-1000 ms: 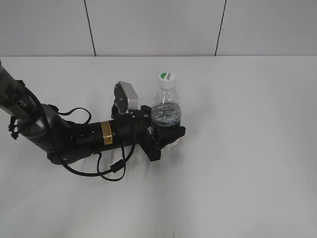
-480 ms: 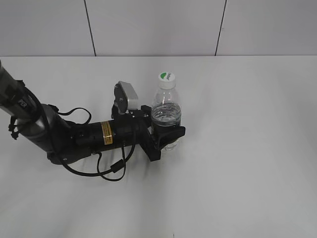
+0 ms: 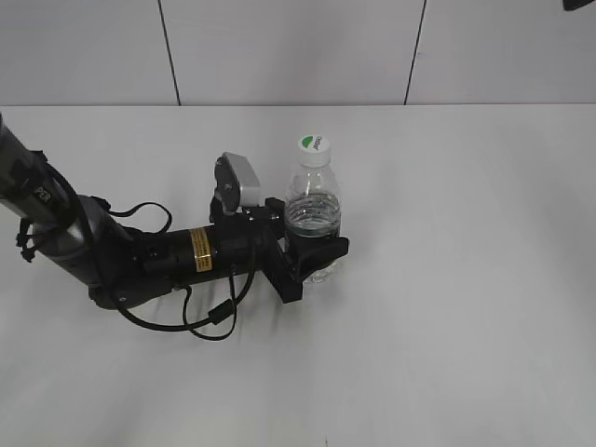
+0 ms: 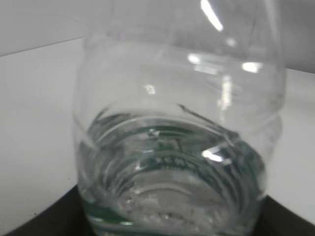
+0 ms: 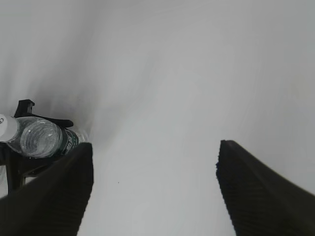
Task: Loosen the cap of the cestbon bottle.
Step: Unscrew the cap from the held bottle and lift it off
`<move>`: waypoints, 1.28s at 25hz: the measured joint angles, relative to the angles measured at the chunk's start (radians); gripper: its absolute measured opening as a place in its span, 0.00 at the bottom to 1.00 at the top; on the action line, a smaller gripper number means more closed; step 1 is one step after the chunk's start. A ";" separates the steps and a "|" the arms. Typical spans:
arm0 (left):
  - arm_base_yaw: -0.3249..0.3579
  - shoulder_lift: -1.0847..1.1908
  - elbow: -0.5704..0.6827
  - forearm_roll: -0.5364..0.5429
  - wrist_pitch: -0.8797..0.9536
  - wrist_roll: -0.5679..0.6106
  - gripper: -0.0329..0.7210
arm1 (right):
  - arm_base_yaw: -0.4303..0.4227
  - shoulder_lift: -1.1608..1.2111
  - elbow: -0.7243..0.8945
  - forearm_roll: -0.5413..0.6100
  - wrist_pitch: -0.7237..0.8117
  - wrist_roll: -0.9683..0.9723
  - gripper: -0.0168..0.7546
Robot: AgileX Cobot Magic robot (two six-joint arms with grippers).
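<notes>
The exterior view looks down at a slant across the white counter [image 3: 466, 307] toward the back wall. The left wrist view sits very close to the clear plastic water bottle [image 4: 177, 147], which fills it. The right wrist view looks down from high above, sharing that bottle [image 5: 42, 139] at its left edge.

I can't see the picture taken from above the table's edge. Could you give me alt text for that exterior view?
A black robot arm lies low across a white table from the left, its left gripper clamped around the lower body of an upright clear water bottle. The bottle's white cap, marked with a green patch, is on and untouched. A dark corner of something shows at top right.
</notes>
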 joint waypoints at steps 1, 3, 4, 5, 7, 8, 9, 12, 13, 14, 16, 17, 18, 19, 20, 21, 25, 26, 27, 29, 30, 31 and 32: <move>0.000 0.000 0.000 0.000 0.000 0.000 0.58 | 0.020 0.034 -0.031 -0.018 0.022 0.023 0.80; 0.000 0.000 0.000 0.000 0.000 0.000 0.58 | 0.056 0.103 -0.091 -0.062 0.069 0.070 0.80; 0.000 0.000 0.000 0.000 0.000 0.000 0.58 | 0.073 0.130 -0.122 -0.080 0.094 0.090 0.79; 0.000 0.000 0.000 0.000 0.000 0.000 0.58 | 0.086 0.161 -0.153 -0.091 0.116 0.122 0.79; 0.000 0.000 0.000 0.000 0.000 0.000 0.58 | 0.112 0.213 -0.207 -0.111 0.136 0.192 0.79; 0.000 0.000 0.000 0.000 -0.001 0.000 0.58 | 0.123 0.239 -0.236 -0.118 0.141 0.226 0.79; 0.000 0.000 0.000 0.000 -0.001 0.000 0.58 | 0.132 0.264 -0.263 -0.130 0.142 0.255 0.79; 0.000 0.000 0.000 0.000 -0.001 0.000 0.58 | 0.155 0.320 -0.319 -0.148 0.143 0.313 0.79; 0.000 0.000 0.000 0.000 -0.001 0.000 0.58 | 0.161 0.332 -0.326 -0.151 0.144 0.321 0.79; 0.000 0.000 0.000 0.000 -0.001 0.000 0.58 | 0.167 0.339 -0.328 -0.153 0.144 0.328 0.79; 0.000 0.000 0.000 0.000 -0.001 0.000 0.58 | 0.182 0.348 -0.329 -0.157 0.147 0.337 0.79; 0.000 0.000 0.000 0.000 -0.001 0.000 0.58 | 0.194 0.348 -0.329 -0.159 0.147 0.340 0.79; 0.000 0.000 0.000 0.000 -0.001 0.000 0.58 | 0.210 0.348 -0.330 -0.159 0.148 0.343 0.79; 0.000 0.000 0.000 0.000 -0.001 0.000 0.58 | 0.224 0.348 -0.331 -0.159 0.149 0.347 0.79; 0.000 0.000 0.000 0.000 -0.001 0.000 0.58 | 0.245 0.348 -0.332 -0.159 0.150 0.350 0.79; 0.000 0.000 0.000 0.000 -0.001 0.000 0.58 | 0.263 0.348 -0.332 -0.159 0.149 0.357 0.79; -0.001 0.000 0.000 0.000 0.000 0.000 0.58 | 0.370 0.350 -0.332 -0.159 0.149 0.384 0.79; -0.001 0.000 0.000 0.000 0.000 0.000 0.58 | 0.395 0.354 -0.333 -0.158 0.150 0.388 0.79; -0.001 0.000 0.000 -0.001 0.000 0.000 0.58 | 0.424 0.362 -0.334 -0.157 0.150 0.392 0.79; -0.001 0.000 0.000 -0.001 0.000 0.000 0.58 | 0.470 0.385 -0.334 -0.155 0.150 0.394 0.79; -0.001 0.000 0.000 -0.001 0.000 0.000 0.58 | 0.490 0.402 -0.334 -0.154 0.150 0.397 0.79; -0.001 0.000 0.000 -0.001 0.000 0.000 0.58 | 0.507 0.417 -0.334 -0.154 0.150 0.401 0.79; -0.001 0.000 0.000 0.000 0.000 0.000 0.58 | 0.522 0.434 -0.334 -0.150 0.150 0.402 0.79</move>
